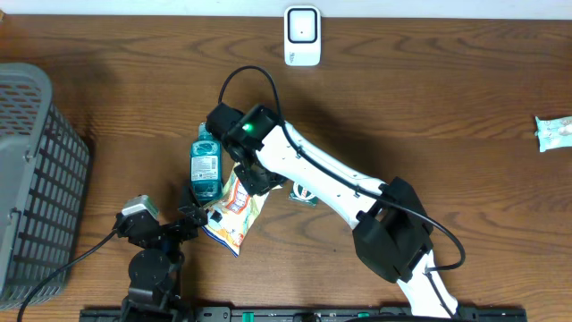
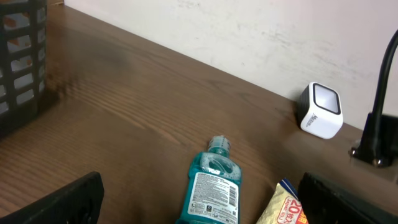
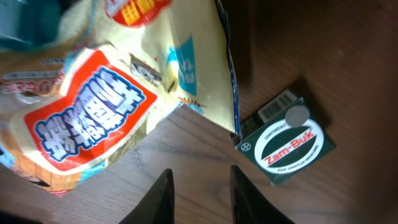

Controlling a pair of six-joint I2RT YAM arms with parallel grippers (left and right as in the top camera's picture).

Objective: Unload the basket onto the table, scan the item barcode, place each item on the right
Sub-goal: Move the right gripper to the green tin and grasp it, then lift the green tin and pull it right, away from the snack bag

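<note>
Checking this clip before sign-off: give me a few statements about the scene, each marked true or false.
1. The mouthwash bottle lies on its side on the table. True.
2. The scanner sits inside the basket. False: it stands on the table, well apart from the basket.
3. The left claw is wide open and empty. True.
4. The right claw grips the Zam-Buk box. False: the box lies free on the table beside the snack bag, and nothing sits between the claw's fingers.
</note>
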